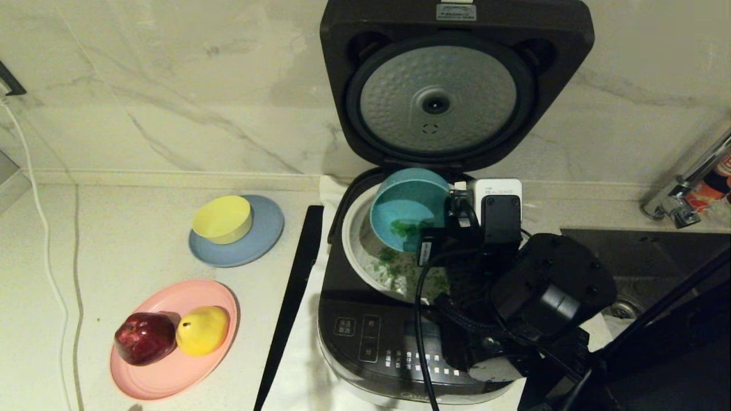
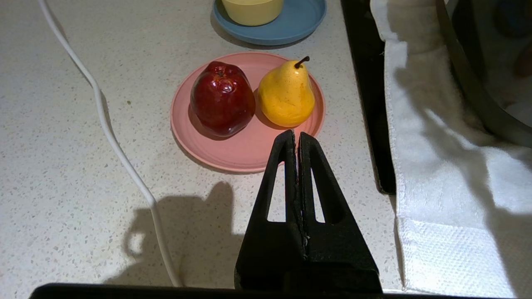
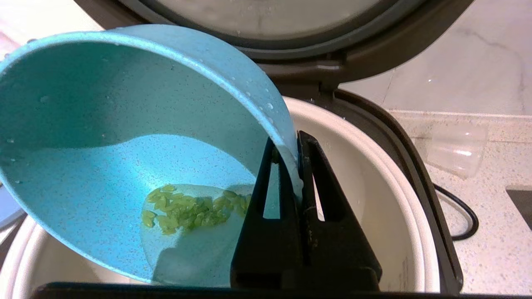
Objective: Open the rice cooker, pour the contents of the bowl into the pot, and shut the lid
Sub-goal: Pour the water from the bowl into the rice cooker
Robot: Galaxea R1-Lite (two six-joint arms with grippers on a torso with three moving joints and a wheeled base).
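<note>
Right arm's bulk covers the front-right of the rice cooker (image 1: 365,337) in the head view, hiding part of the pot (image 1: 357,240) and the control panel. Right gripper (image 3: 297,143) itself only reads clearly in its wrist view. Lid (image 1: 437,97) top edge cut off by frame, stands fully up, dimpled plate facing out.

Surface: pale speckled counter (image 1: 114,240), marble backsplash, sink and tap at right. White towel (image 2: 436,166) under the cooker. Pink plate (image 1: 171,371) with red apple (image 1: 144,338) and yellow pear (image 1: 203,330); yellow bowl (image 1: 223,218) on grey-blue plate (image 1: 262,240).

Right gripper clamped on the bowl (image 3: 124,124) rim, one finger inside, one outside. Bowl tipped steeply over the pot; green contents (image 3: 187,207) pooled with some water at its low side, more green bits already in the pot.

Left gripper (image 2: 297,135) fingers pressed together, holding nothing, hanging above the counter near the pink plate.
</note>
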